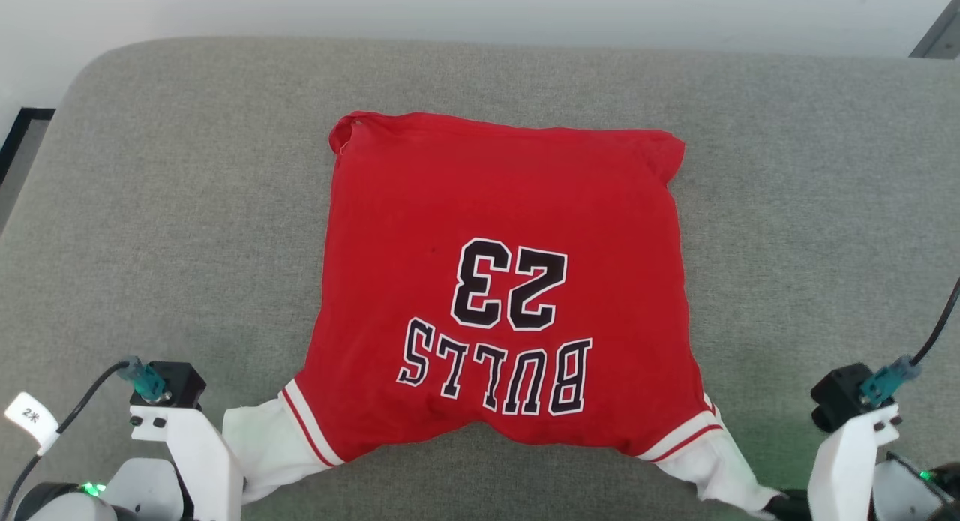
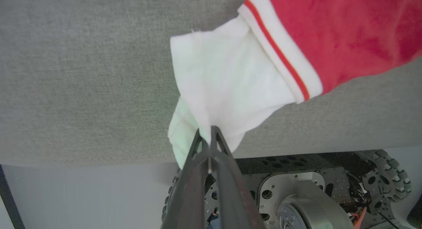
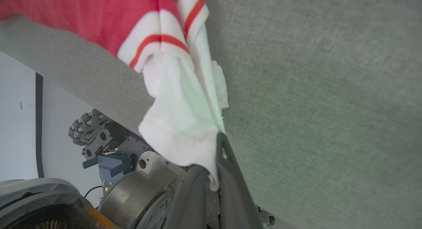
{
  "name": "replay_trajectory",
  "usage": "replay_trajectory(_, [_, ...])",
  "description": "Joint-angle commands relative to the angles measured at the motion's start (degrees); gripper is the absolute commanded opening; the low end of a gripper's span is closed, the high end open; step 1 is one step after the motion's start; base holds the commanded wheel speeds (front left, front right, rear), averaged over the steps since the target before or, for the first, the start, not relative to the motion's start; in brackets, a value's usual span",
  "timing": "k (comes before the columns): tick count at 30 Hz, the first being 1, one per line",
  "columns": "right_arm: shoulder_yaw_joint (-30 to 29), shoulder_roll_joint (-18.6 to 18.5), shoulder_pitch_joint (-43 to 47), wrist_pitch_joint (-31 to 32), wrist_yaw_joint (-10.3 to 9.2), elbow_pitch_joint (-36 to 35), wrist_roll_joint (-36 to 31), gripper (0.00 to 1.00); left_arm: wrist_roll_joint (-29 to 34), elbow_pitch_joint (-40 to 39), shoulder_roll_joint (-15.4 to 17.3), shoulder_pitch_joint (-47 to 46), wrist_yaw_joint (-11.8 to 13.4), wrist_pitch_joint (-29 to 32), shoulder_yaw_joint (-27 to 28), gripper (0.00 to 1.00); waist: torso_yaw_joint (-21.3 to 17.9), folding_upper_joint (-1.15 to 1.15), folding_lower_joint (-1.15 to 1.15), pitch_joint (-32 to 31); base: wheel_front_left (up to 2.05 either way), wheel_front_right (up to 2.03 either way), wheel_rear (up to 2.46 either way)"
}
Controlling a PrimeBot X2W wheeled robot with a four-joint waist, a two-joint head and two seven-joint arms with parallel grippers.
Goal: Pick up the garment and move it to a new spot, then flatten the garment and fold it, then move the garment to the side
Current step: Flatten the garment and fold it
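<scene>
The garment (image 1: 495, 229), a red jersey with "BULLS" and "23" in black, lies spread on the grey padded surface (image 1: 150, 206), lettering up and its collar end toward me. Its two white sleeves reach toward the near edge. My left gripper (image 2: 207, 136) is shut on the tip of the left white sleeve (image 2: 224, 80), just inside the surface's front edge. My right gripper (image 3: 217, 143) is shut on the right white sleeve (image 3: 178, 123), which hangs bunched between its fingers. The red-and-white striped cuffs (image 1: 311, 431) sit at the jersey's near corners.
The grey surface has bare room left and right of the jersey and behind it up to the pale wall (image 1: 480, 11). Below the front edge my wheeled base (image 2: 296, 196) stands on a white floor (image 2: 82, 196).
</scene>
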Motion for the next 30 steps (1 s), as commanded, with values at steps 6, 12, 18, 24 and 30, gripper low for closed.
replay_trajectory(6, [-0.8, 4.0, 1.7, -3.3, 0.00, -2.8, -5.8, 1.00, -0.3, -0.4, -1.8, 0.1, -0.3, -2.5, 0.3, 0.00, 0.4, 0.00, 0.00, 1.9, 0.00, 0.00, 0.00])
replay_trajectory(12, [-3.0, 5.5, -1.7, -6.4, 0.00, -6.1, -9.8, 1.00, 0.1, 0.1, -3.0, -1.4, -1.3, -3.6, 0.3, 0.00, 0.9, 0.00, 0.00, 3.5, 0.00, 0.00, 0.00])
replay_trajectory(18, [-6.2, 9.3, -10.8, -14.4, 0.00, -8.2, -17.3, 1.00, 0.3, 0.2, -4.0, -3.3, -2.2, -4.8, 0.7, 0.00, 1.7, 0.00, 0.00, 6.1, 0.00, 0.00, 0.00])
replay_trajectory(24, [-4.5, 11.1, -23.6, -21.9, 0.00, 0.2, -22.2, 1.00, 0.9, 0.5, -5.4, -5.5, -3.5, -5.5, 0.1, 0.00, 3.6, 0.00, 0.00, 8.9, 0.00, 0.00, 0.00])
replay_trajectory(30, [-4.5, 11.3, -35.1, -24.1, -0.01, 12.9, -24.6, 1.00, 1.8, 1.7, -7.1, -7.9, -5.0, -6.1, -1.1, 0.00, 6.1, 0.00, 0.00, 10.9, 0.00, 0.00, 0.00])
